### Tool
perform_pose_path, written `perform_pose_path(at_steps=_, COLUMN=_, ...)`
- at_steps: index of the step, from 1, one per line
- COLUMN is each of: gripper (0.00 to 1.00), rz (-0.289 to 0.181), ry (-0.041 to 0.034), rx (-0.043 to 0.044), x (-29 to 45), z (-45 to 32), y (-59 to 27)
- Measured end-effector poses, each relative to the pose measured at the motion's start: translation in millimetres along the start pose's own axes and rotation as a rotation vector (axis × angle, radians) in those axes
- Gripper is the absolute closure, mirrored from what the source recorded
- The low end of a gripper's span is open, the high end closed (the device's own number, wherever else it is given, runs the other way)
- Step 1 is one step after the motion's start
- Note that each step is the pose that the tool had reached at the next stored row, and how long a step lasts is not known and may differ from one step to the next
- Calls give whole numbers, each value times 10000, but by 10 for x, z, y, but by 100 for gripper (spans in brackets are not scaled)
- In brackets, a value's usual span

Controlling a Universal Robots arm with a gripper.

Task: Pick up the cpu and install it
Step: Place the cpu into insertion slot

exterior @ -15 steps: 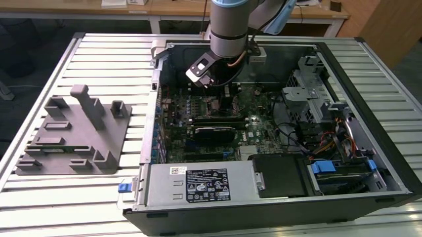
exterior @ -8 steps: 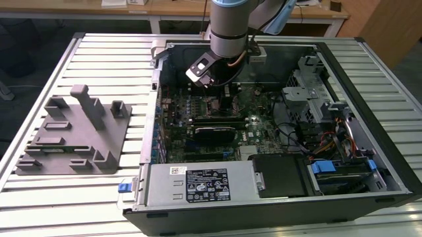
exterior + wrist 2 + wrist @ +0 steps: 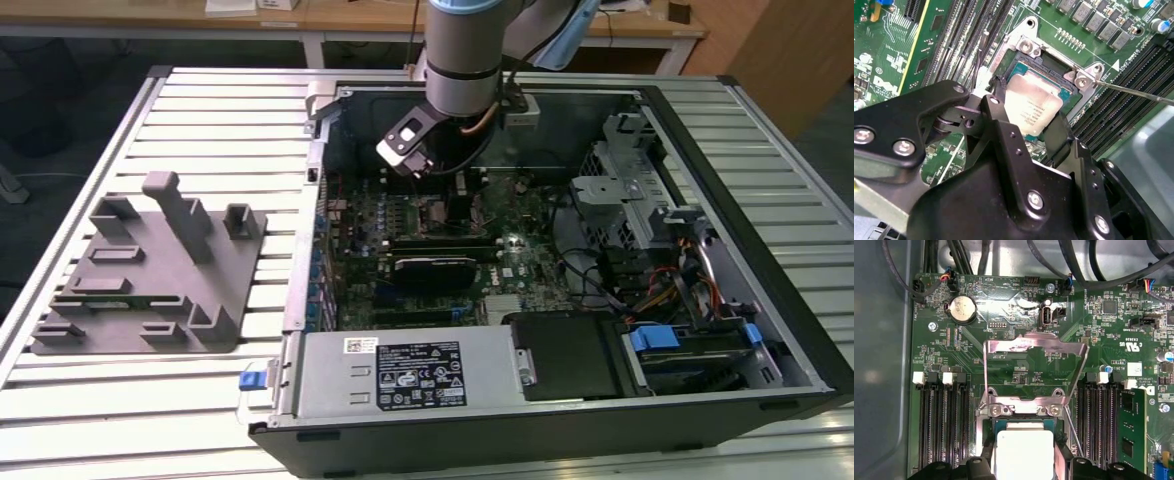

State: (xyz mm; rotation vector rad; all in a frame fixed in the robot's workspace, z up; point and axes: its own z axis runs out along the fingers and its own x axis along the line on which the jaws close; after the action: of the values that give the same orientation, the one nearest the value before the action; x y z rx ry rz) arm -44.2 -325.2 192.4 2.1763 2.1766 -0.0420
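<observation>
Gripper (image 3: 1028,114) clamps the one cpu (image 3: 1035,102), faint print on top, at the open socket (image 3: 1051,62), mid-motherboard (image 3: 894,60).

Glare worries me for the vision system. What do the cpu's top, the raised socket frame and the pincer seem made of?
The cpu: silvery metal top, satin, softly reflecting light. The socket frame: bare shiny metal, by its bright highlights. The pincer: matt black, plastic or coated metal, cannot tell which.
</observation>
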Motion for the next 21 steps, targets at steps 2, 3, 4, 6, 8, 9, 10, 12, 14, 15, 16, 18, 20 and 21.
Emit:
perform_pose_path(at_steps=2, gripper=45, rz=-19, ry=17, rx=-1, x=0, z=2, y=0)
perform_pose_path(at_steps=3, gripper=45, rz=-42, ry=32, rx=-4, x=0, z=3, y=0)
perform_pose_path(at_steps=4, gripper=45, rz=-58, ry=37, rx=-6, x=0, z=3, y=-2)
perform_pose_path(at_steps=6, gripper=45, rz=-65, ry=40, rx=-7, x=0, z=3, y=-19)
perform_pose_path(at_steps=8, gripper=45, rz=-63, ry=38, rx=-4, x=-1, z=2, y=-46)
perform_pose_path(at_steps=9, gripper=45, rz=-62, ry=38, rx=-4, x=0, z=2, y=-52)
perform_pose_path(at_steps=10, gripper=45, rz=-63, ry=38, rx=-5, x=0, z=2, y=-52)
perform_pose_path(at_steps=12, gripper=45, rz=-64, ry=39, rx=-6, x=-1, z=2, y=-52)
perform_pose_path(at_steps=14, gripper=45, rz=-67, ry=39, rx=-5, x=-1, z=2, y=-52)
perform_pose_path(at_steps=15, gripper=45, rz=-68, ry=38, rx=-5, x=-1, z=2, y=-51)
perform_pose_path(at_steps=16, gripper=45, rz=-68, ry=38, rx=-5, x=-1, z=2, y=-49)
perform_pose_path(at_steps=18, gripper=45, rz=-67, ry=38, rx=-5, x=-1, z=2, y=-45)
perform_pose_path(at_steps=20, gripper=45, rz=-67, ry=38, rx=-5, x=-1, z=2, y=-42)
perform_pose_path(at_steps=21, gripper=45, rz=-67, ry=38, rx=-6, x=-1, z=3, y=-40)
